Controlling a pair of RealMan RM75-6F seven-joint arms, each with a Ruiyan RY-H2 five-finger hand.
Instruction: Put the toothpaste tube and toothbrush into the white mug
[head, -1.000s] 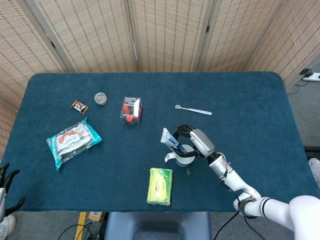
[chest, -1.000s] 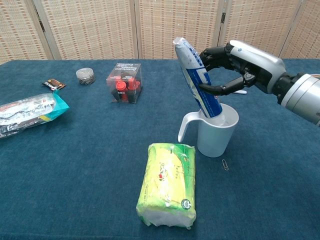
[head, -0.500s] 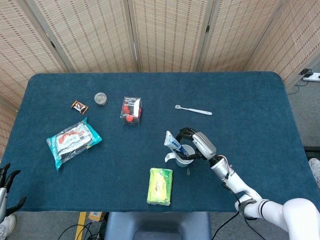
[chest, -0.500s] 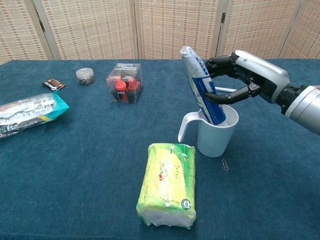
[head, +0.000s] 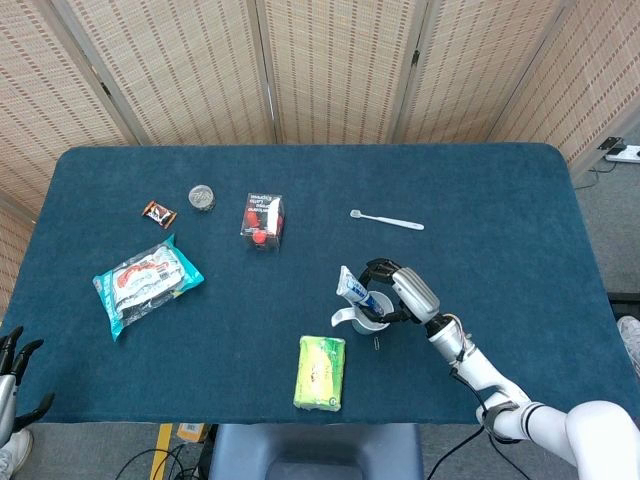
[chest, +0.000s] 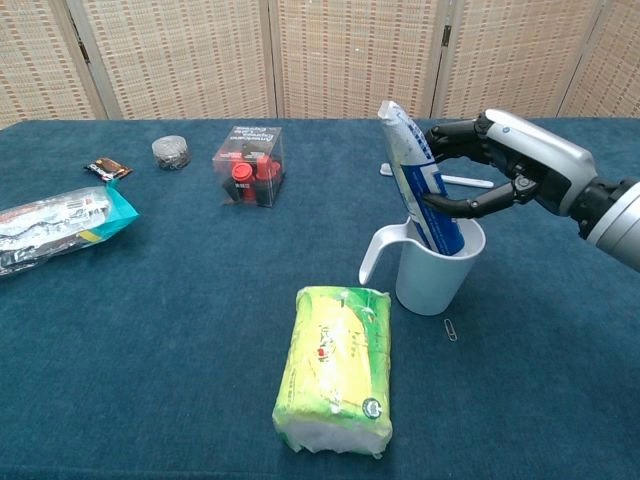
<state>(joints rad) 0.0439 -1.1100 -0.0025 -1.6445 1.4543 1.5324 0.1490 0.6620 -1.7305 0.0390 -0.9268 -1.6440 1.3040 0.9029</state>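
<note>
Blue tabletop (head: 500, 200) fills both views: right of centre the right robot hand (chest: 505, 170) grips the toothpaste tube (chest: 420, 185), its lower end hidden in the white mug (chest: 435, 275) and print unreadable, the toothbrush (head: 387, 220) lies further up, while the left robot hand (head: 12, 370) is cut off lower left, grasp unclear.

The right arm reaches in from the lower right of the head view, its white upper segment giving way to a slimmer silver forearm with loose cables along it, angled up and left toward the table's middle. The silver-backed, black-fingered right hand (chest: 500, 170) is turned palm-left, its fingers (chest: 452, 131) curled behind and the thumb across the front, gripping the blue-and-white toothpaste tube (chest: 418, 180). The black left hand (head: 14, 362) hangs low at the table's lower-left corner, fingers spread apart, holding nothing.
</note>
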